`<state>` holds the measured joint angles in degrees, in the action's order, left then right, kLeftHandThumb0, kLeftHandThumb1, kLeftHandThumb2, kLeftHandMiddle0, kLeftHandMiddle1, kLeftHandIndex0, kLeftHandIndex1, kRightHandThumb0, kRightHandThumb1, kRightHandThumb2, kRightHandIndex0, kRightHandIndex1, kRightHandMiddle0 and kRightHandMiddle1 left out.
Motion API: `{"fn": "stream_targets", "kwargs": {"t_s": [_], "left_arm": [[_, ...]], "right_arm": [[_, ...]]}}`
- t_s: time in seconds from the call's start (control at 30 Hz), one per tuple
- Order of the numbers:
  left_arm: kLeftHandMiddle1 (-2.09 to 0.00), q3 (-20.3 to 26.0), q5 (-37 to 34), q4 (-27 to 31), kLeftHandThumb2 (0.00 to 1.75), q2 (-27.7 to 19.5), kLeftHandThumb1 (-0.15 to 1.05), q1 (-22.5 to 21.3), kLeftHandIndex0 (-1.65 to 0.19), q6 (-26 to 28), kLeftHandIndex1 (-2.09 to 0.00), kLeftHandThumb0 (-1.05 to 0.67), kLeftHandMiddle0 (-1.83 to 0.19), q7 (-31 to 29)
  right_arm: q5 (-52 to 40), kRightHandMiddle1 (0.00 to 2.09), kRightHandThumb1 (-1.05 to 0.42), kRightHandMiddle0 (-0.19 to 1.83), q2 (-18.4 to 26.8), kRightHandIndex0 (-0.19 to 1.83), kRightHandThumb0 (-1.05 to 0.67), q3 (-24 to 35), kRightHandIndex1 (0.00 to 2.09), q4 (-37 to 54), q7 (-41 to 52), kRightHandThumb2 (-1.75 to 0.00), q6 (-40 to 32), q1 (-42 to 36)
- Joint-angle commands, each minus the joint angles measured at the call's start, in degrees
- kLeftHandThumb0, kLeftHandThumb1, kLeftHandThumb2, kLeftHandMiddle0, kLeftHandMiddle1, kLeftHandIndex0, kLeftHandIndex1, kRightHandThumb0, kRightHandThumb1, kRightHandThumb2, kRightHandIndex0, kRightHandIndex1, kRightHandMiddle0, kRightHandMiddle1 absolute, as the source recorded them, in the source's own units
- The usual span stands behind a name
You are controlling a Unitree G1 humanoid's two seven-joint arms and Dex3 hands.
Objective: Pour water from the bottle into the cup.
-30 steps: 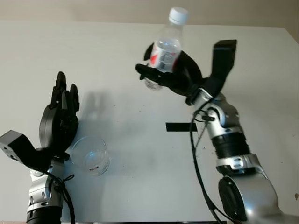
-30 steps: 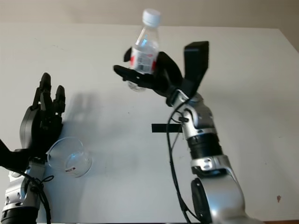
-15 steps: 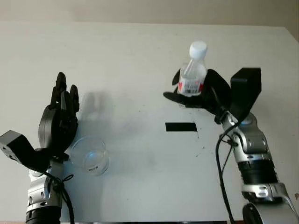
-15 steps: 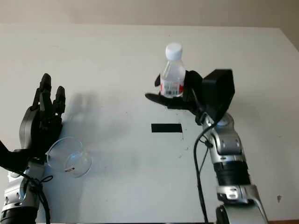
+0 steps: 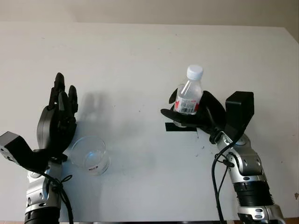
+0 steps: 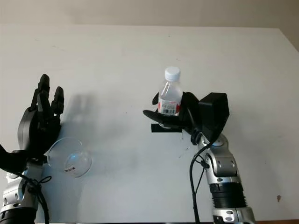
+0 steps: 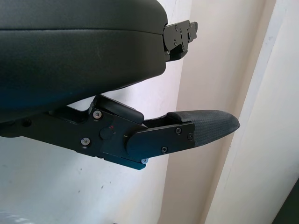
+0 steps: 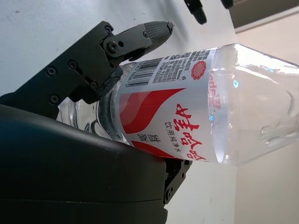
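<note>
Right hand (image 5: 194,116) grasping the bottle (image 5: 188,95) around its lower body, fingers (image 8: 131,39) wrapped over the red-and-white label; the bottle is upright, white cap (image 5: 195,71) on top, held above the white counter (image 5: 140,56). A strip of black tape (image 5: 169,127) lies on the counter just below this hand. Left hand (image 5: 58,119) released, holding nothing, raised beside the cup (image 5: 90,155), well apart from the bottle. The clear cup stands on the counter just beside the left hand's palm, on the side toward the right hand.
</note>
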<state>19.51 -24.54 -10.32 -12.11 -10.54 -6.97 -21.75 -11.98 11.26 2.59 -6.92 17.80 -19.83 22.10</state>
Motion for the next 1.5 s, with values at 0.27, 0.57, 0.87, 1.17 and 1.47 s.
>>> {"fn": "stream_targets", "kwargs": {"t_s": [0.27, 0.57, 0.87, 1.17, 1.47], "left_arm": [[0.00, 0.57, -0.07, -0.06, 0.56, -0.65, 1.05, 1.70, 0.19, 0.17, 0.00, -0.78, 0.19, -0.82], [0.00, 0.60, -0.19, 0.22, 0.56, -1.05, 1.05, 1.88, 0.19, 0.54, 0.00, -0.78, 0.19, -0.88], [-0.01, 0.53, 0.15, 0.00, 0.57, -1.30, 1.05, 1.65, 0.19, 0.60, 0.00, -0.78, 0.19, -0.65], [0.00, 0.82, 0.02, -0.75, 0.56, -2.02, 1.05, 1.41, 0.19, 0.32, 0.00, -0.78, 0.19, -1.48], [-0.01, 1.18, -0.42, -1.10, 0.56, -2.21, 1.05, 1.02, 0.19, 0.23, 0.00, -0.77, 0.19, -2.03]], "right_arm": [[-1.88, 2.09, -1.05, 0.68, -2.50, 1.24, -0.39, 1.86, 2.09, -0.93, -2.85, -0.37, -2.57, -0.87], [3.69, 2.09, -1.05, 0.39, 0.08, 0.82, -0.49, -1.10, 2.09, -4.82, 1.79, -0.17, 9.07, -2.01], [4.75, 2.09, -1.02, 0.14, 0.18, 0.33, -0.55, -1.96, 2.09, -4.50, 3.08, -0.05, 10.51, -3.10], [2.03, 1.99, -1.01, -0.06, -2.77, 0.02, -0.55, -1.65, 1.99, -4.55, 2.55, -0.05, 10.60, -5.67], [0.67, 0.21, -0.98, -0.18, -3.32, -0.16, -0.64, -1.07, 0.10, -6.99, 4.51, -0.06, 15.80, -8.62]]}}
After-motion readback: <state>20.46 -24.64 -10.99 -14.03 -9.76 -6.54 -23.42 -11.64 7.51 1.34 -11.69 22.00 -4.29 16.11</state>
